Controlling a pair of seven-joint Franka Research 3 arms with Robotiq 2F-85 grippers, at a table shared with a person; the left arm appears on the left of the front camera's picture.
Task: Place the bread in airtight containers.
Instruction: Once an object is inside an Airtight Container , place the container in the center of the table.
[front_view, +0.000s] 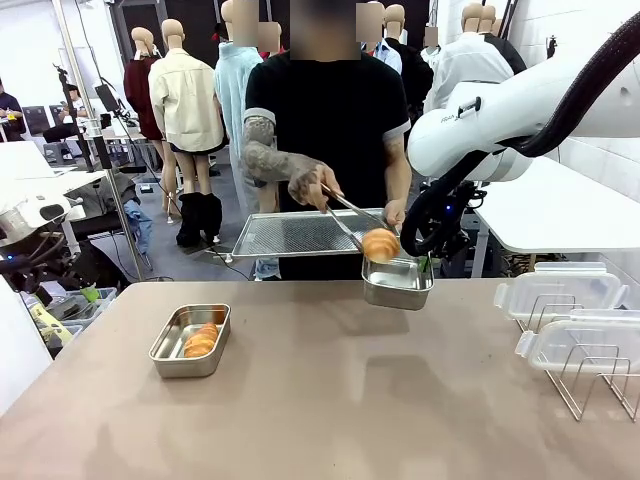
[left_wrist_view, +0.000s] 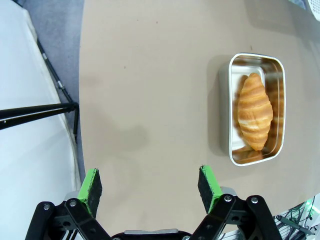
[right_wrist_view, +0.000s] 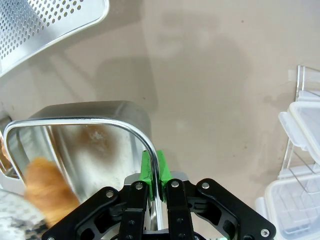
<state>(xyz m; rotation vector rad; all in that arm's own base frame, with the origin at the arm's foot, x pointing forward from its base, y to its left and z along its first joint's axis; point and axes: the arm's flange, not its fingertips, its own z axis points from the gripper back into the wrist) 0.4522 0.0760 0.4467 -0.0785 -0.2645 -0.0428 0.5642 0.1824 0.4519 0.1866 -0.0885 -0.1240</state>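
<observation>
Right jaws clamp tin rim; croissant above.

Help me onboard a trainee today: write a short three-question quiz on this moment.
1. True or false: the left tool is shut.
2. What does the right tool grip? A) the rim of the raised steel tin B) the perforated tray C) a clear lid
3. Fill in: the tin on the table holds ____ croissant.
Key: 1 false; 2 A; 3 one.
</observation>
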